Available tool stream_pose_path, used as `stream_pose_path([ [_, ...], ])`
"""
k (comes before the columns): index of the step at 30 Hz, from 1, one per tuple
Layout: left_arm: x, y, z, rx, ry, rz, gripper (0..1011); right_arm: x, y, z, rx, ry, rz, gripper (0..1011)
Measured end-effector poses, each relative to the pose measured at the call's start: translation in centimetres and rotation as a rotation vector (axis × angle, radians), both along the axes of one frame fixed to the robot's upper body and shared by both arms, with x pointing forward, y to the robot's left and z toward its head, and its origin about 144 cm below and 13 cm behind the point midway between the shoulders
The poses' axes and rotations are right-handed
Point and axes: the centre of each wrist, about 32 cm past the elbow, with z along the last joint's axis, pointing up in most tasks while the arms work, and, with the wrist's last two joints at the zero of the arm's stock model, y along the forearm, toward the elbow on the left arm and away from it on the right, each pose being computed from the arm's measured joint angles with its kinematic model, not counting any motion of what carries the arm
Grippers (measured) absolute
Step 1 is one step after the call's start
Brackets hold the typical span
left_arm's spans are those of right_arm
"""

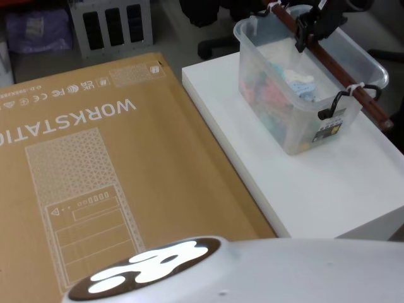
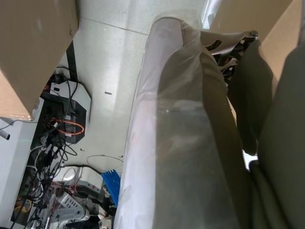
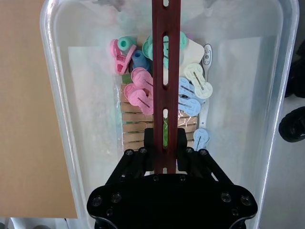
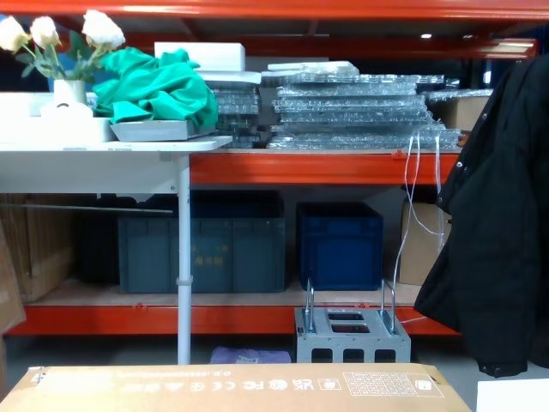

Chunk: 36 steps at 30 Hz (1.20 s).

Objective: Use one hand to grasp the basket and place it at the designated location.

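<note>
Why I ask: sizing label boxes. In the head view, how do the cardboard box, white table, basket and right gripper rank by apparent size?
Cardboard box
white table
basket
right gripper, smallest, though farthest from the camera

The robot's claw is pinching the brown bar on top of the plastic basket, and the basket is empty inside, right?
Not quite. The right claw does pinch the brown bar handle, but the basket is not empty. The right wrist view shows pastel plastic clips and wooden clothes pegs inside it.
</note>
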Motion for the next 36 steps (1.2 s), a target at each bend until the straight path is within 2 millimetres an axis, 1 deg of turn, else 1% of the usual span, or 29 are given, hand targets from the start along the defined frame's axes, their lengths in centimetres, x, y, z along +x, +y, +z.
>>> stream_pose_path([
  [2, 0.0, 0.0, 0.0, 0.000, 0.000, 0.000, 0, 0.0, 0.0, 0.0, 0.000, -0.001, 0.000, 238],
  [16, 0.0, 0.0, 0.0, 0.000, 0.000, 0.000, 0, -0.3, -0.5, 0.6, 0.020, -0.009, 0.009, 238],
  [23, 0.0, 0.0, 0.0, 0.000, 0.000, 0.000, 0, -0.7, -0.4, 2.1, 0.038, -0.031, 0.031, 238],
  [26, 0.0, 0.0, 0.0, 0.000, 0.000, 0.000, 0, -1.0, -0.3, 3.1, 0.046, -0.039, 0.047, 238],
  [29, 0.0, 0.0, 0.0, 0.000, 0.000, 0.000, 0, -1.2, -0.2, 3.7, 0.048, -0.046, 0.060, 238],
  [32, 0.0, 0.0, 0.0, 0.000, 0.000, 0.000, 0, -1.6, 0.2, 4.9, 0.051, -0.060, 0.088, 237],
  [36, 0.0, 0.0, 0.0, 0.000, 0.000, 0.000, 0, -1.9, 0.4, 5.7, 0.050, -0.071, 0.109, 238],
])
